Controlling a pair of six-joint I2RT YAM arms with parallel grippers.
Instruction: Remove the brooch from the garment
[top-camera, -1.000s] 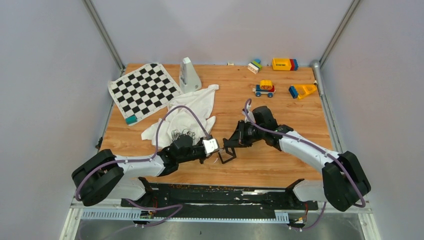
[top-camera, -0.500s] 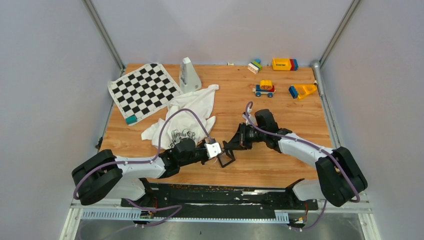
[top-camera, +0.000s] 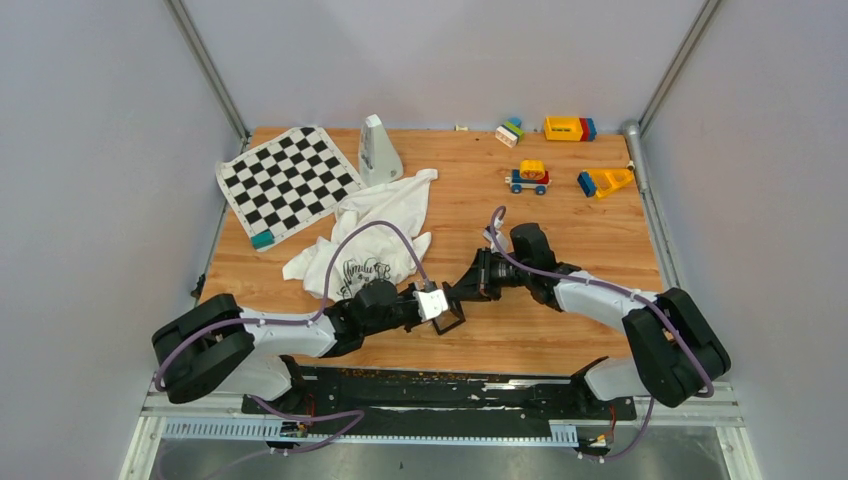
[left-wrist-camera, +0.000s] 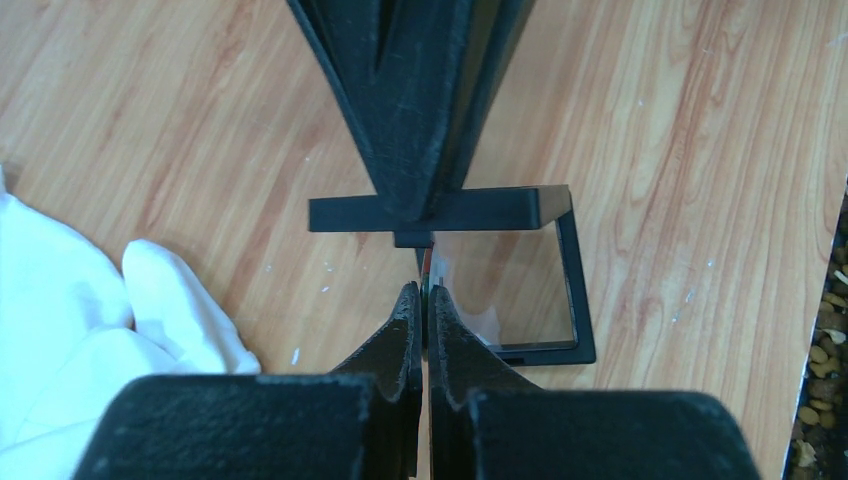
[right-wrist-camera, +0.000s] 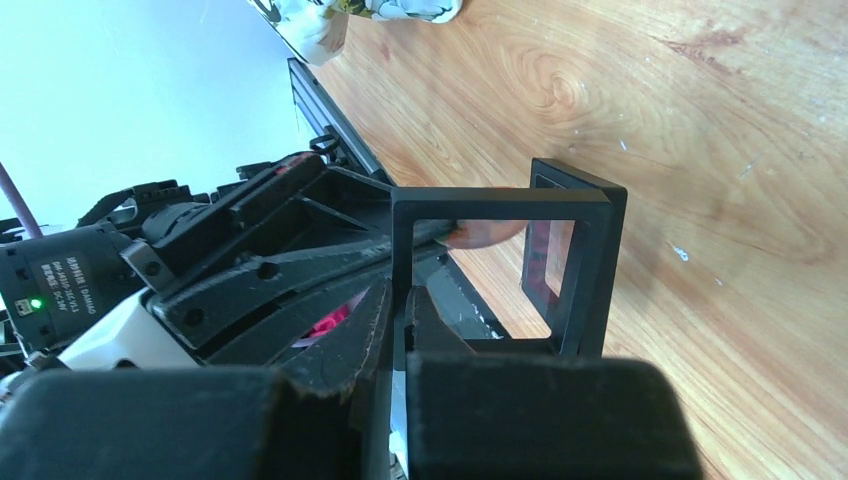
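Note:
The white garment with black script lies crumpled left of centre; a fold of the garment shows in the left wrist view. My left gripper is shut on a thin piece seen edge-on. From the right wrist view that piece is the golden-brown brooch, showing through a black square frame. My right gripper is shut on that frame's edge. In the top view the left gripper and the right gripper meet at the frame, near the table's front. A hinged half of the frame, with clear film, hangs just above the wood.
A chequered mat with a teal block lies at the back left, with a white cone-shaped object beside it. A toy car and coloured blocks sit at the back right. Crumbs line the near edge.
Both grippers have stayed close to each other. The left one has hardly moved, and the frame in the right gripper has moved down-left.

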